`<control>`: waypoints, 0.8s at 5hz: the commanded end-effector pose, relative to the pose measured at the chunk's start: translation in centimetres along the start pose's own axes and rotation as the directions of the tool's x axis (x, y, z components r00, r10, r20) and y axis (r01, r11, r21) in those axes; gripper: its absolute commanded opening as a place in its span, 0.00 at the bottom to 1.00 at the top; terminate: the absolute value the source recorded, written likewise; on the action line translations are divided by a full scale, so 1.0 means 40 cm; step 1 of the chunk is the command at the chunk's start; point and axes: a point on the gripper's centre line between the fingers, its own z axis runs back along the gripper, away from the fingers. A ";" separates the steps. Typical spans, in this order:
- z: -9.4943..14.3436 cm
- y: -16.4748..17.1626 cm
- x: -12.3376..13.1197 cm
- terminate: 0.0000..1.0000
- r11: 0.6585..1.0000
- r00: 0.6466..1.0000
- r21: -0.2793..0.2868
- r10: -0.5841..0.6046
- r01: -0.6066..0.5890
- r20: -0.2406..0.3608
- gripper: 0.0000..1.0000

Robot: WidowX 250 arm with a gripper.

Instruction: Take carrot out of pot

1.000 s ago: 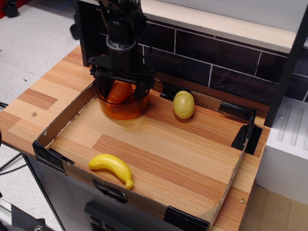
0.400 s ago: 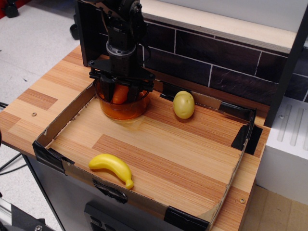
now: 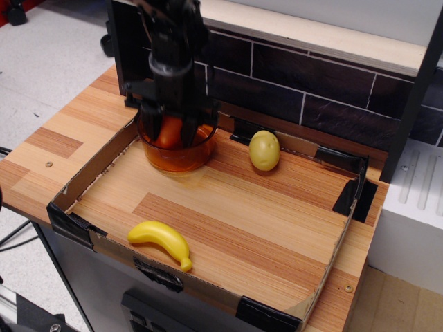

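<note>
The tool [image 3: 173,135] is reaching down into the pot [image 3: 174,158], its fingers closing against the carrot [image 3: 169,131], which is sitting inside. Grasp step judged in hand; next comes a straight vertical lift clearing the pot wall. A potato [image 3: 264,150] and banana [image 3: 160,240] are lying well apart on the tabletop [image 3: 228,207], obstructing nothing.

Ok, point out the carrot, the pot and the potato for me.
carrot [image 3: 169,133]: the table camera view, on the orange body showing between the gripper's fingers.
pot [image 3: 176,158]: same view, on the amber front wall.
potato [image 3: 264,150]: same view, on the middle of its yellowish body.
</note>
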 end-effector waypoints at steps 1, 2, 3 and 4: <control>0.152 0.009 0.056 0.00 0.997 0.988 -0.066 0.052 -0.043 0.147 0.00; 0.212 -0.037 0.018 0.00 0.991 0.988 -0.130 0.022 -0.001 0.153 0.00; 0.229 -0.112 -0.056 0.00 0.984 0.993 -0.162 -0.060 0.076 0.105 0.00; 0.227 -0.180 -0.110 0.00 0.977 0.994 -0.182 -0.112 0.114 0.021 0.00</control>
